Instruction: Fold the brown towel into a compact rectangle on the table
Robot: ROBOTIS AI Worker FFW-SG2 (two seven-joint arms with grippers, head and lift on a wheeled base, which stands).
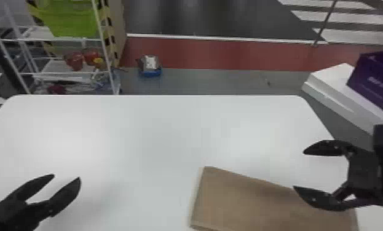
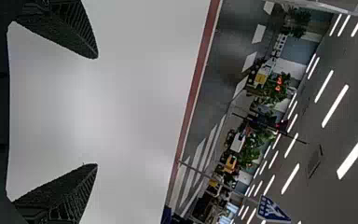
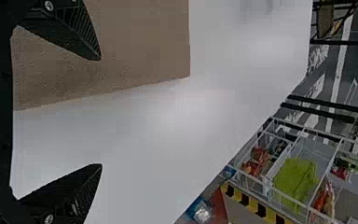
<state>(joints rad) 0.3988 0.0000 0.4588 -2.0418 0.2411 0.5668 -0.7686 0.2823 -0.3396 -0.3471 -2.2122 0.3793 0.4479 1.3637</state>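
Far left, head view: a white wire rack stands behind the table, a lime-green item on its upper level and red items lower down. Nearer me on that side, my left gripper hangs at the near left of the table, pointing forward, fingers spread; the left wrist view puts both tips well apart, with white table surface behind the gap

Middle: white table, rounded far corners. On the floor beyond it, a small blue and silver object, near a red floor strip

Right of middle: brown towel lies flat on the near right part of the table, set at a slight slant, its near side running out of the head view. Layer count: I cannot tell

Right: my right gripper comes in from the side, fingers wide. In the head view its nearer finger overlaps the towel's far edge, the other is seen against the table; from these angles I cannot tell whether the nearer one touches the cloth. The right wrist view agrees on the wide spread

Far right: purple box on a white box, beside the table
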